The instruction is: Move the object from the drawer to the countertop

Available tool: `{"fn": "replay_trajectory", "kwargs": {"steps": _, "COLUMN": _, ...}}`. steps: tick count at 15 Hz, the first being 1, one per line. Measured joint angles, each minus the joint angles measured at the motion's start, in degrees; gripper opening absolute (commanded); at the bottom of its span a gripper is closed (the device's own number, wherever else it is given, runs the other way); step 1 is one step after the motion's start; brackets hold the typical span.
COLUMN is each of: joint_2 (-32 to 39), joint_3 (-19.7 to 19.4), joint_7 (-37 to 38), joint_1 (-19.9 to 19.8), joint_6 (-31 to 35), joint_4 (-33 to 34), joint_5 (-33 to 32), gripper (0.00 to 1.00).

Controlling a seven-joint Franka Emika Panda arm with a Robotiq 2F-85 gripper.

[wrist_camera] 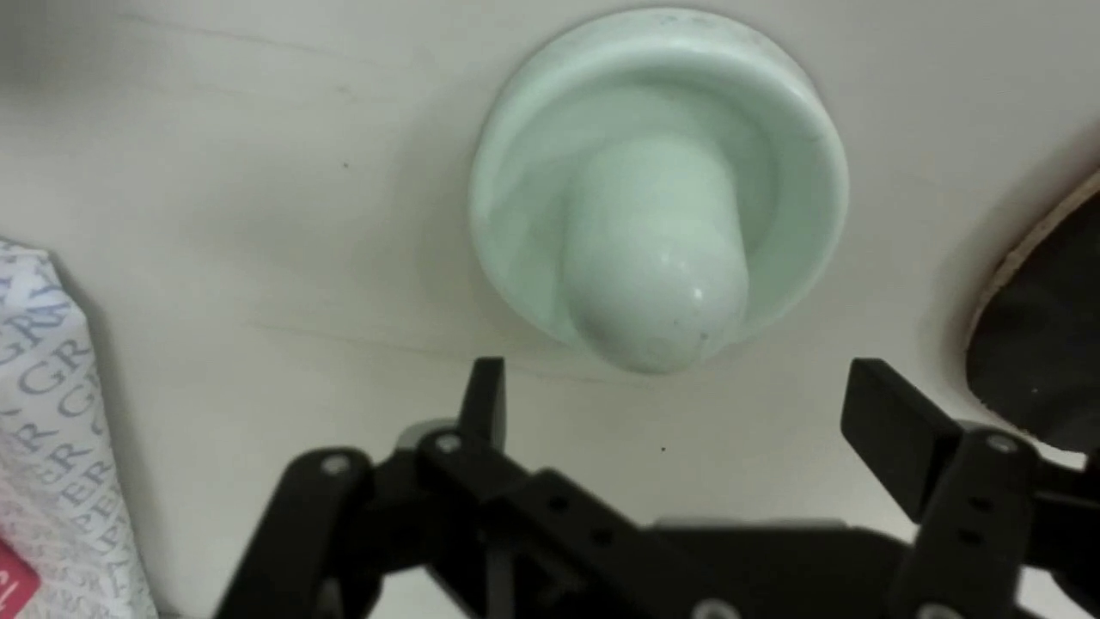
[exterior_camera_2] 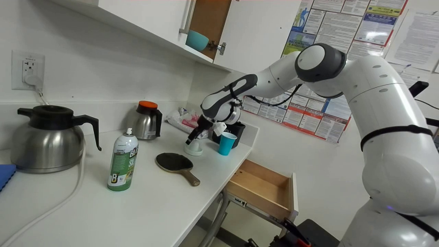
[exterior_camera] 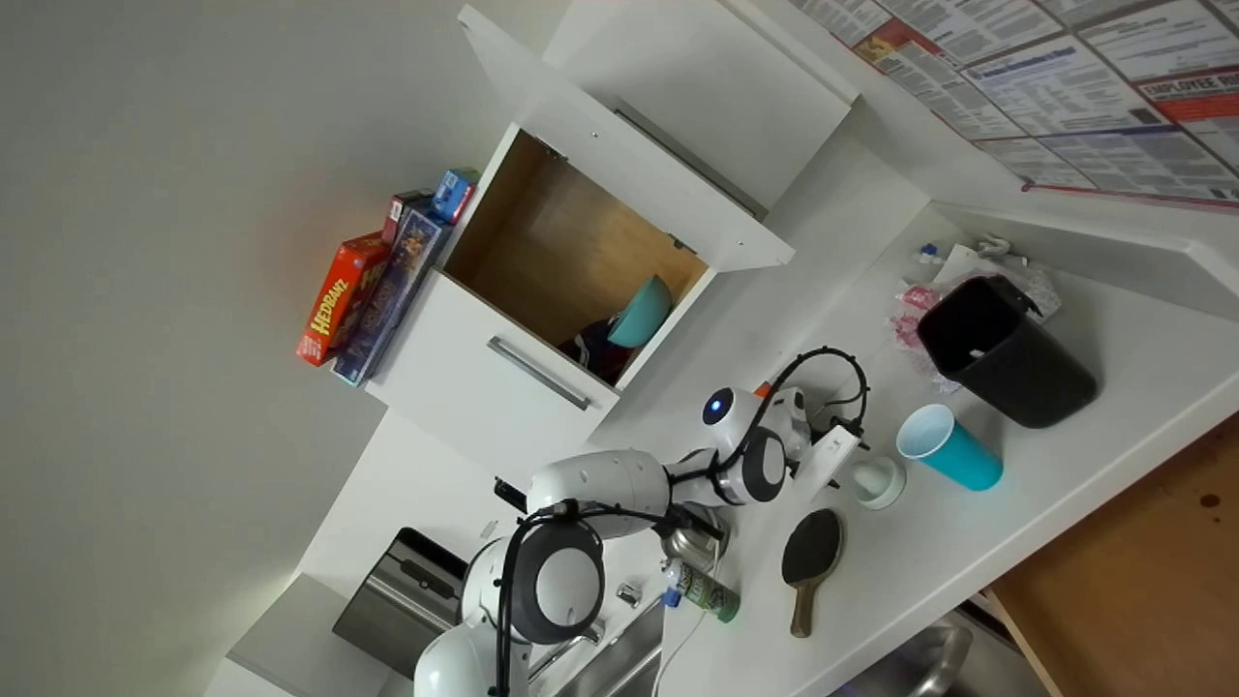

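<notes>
You've got a white wall [exterior_camera_2: 319,171] with printed posters [exterior_camera_2: 339,34], then a broad, smooth white countertop [exterior_camera_2: 147,212]. Your glossy white-and-grey jointed arm [exterior_camera_2: 380,89] bends high at the elbow, slopes down, wrist low over the countertop. Flat-panelled white cabinet [exterior_camera: 455,378]: door swung out, brown wood grain inside. Light brown wooden drawer [exterior_camera_2: 259,201] with a white front, pulled out below the countertop's edge. Matte black bin [exterior_camera: 1036,373] with rounded corners. Rounded brushed-metal carafe [exterior_camera_2: 48,144], black lid and handle. Dark-faced, brown-handled paddle [exterior_camera_2: 178,164], lying flat on the countertop. Your black two-fingered gripper [wrist_camera: 679,400] angles down toward the countertop, jaws spread wide, white surface showing between them. Tapered turquoise cup [exterior_camera: 968,463] stands upright just beside the bin. Glossy pale green round piece [wrist_camera: 657,215], a shallow rimmed dish with a dome-topped post in the middle, rests post-up on the countertop near the paddle. In your wrist view it shows just past the jaws, touching neither; a gap is visible each side of the post.
</notes>
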Motion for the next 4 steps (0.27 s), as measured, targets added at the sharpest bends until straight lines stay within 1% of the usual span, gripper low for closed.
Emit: {"fn": "replay_trajectory", "kwargs": {"steps": 4, "joint_2": -0.5, "joint_3": 0.5, "joint_7": 0.0, "joint_1": 0.2, "joint_6": 0.0, "joint_4": -0.5, "joint_5": 0.0, "gripper": 1.00}}
